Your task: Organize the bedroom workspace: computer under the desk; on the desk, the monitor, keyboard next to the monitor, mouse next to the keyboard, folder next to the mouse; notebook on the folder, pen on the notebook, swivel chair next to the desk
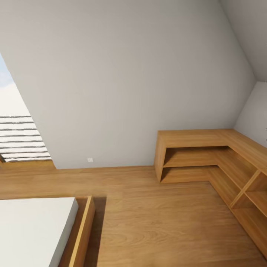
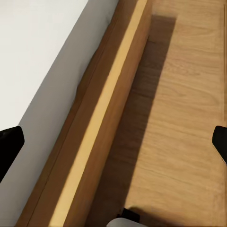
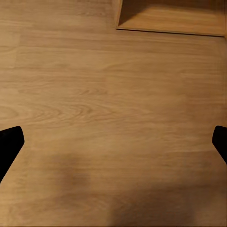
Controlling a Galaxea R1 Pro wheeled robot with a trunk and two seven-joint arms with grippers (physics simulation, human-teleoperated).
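While underway, bed, wooden shelving

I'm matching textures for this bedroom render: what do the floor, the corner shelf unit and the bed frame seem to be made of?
The floor looks like light wood planks with a satin finish: grain swirls and plank seams show. The corner shelf unit appears to be the same warm wood or veneer, smooth and matte. The bed frame seems to be wood too, with a paler top edge; it holds a plain white mattress.

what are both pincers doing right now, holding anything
Left pincer: open, holding nothing, above the bed edge and floor.
Right pincer: open, holding nothing, above bare floor near the shelf.
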